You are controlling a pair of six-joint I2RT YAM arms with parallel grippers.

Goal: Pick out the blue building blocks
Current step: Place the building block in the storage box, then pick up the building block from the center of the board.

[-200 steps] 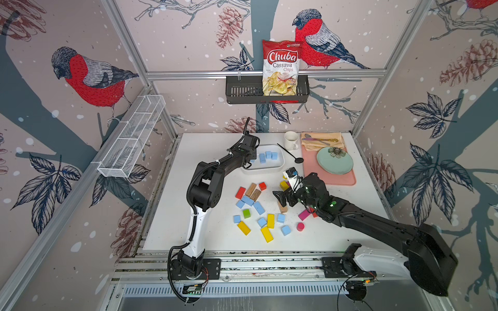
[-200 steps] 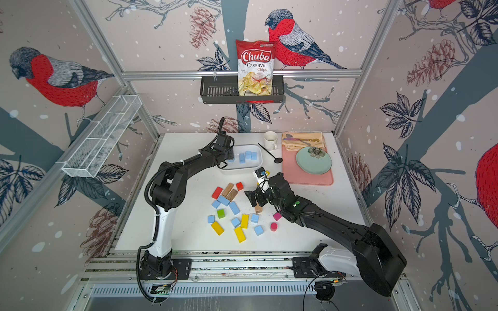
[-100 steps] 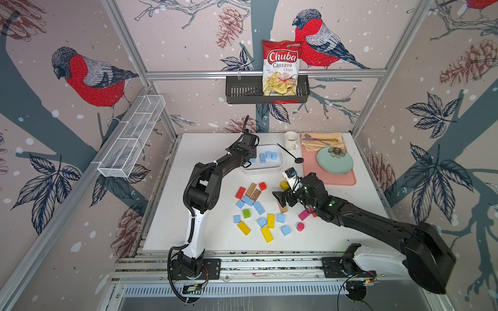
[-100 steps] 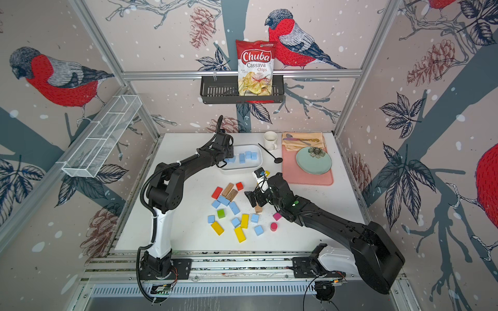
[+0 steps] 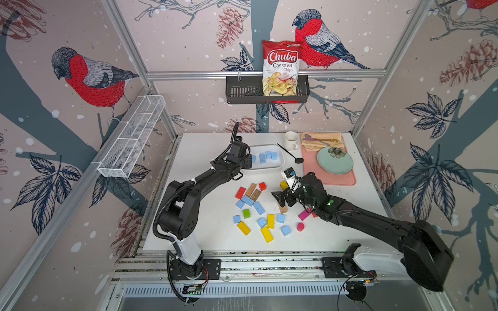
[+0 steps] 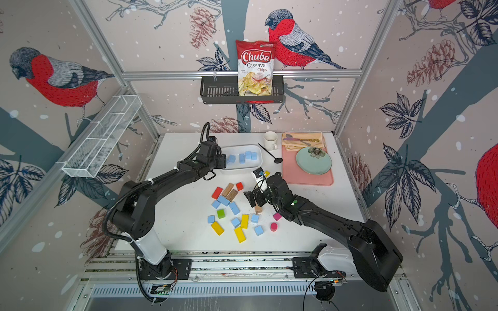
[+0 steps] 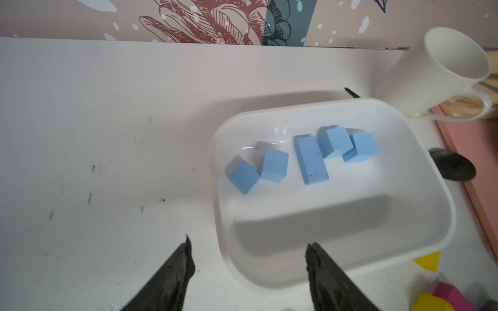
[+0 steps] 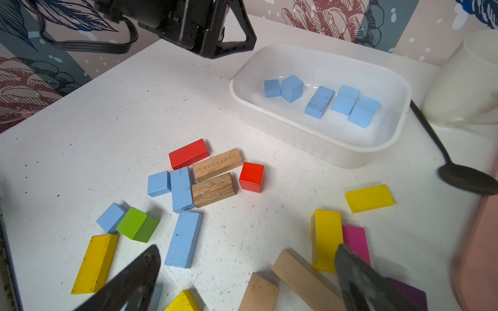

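Several blue building blocks lie in the white tray at the back of the table; both top views show them. More blue blocks lie loose among the coloured blocks on the white table. My left gripper hovers over the tray's left end, open, with nothing between its fingers. My right gripper hangs open and empty just above the loose blocks; a long blue bar lies close to one fingertip.
Yellow, red, green, pink and tan wooden blocks are mixed with the blue ones. A white mug, black spoon and pink mat with a teal plate stand right of the tray.
My left gripper's jaws have opened wide over the tray's left end. The right arm has hardly moved and stays open.
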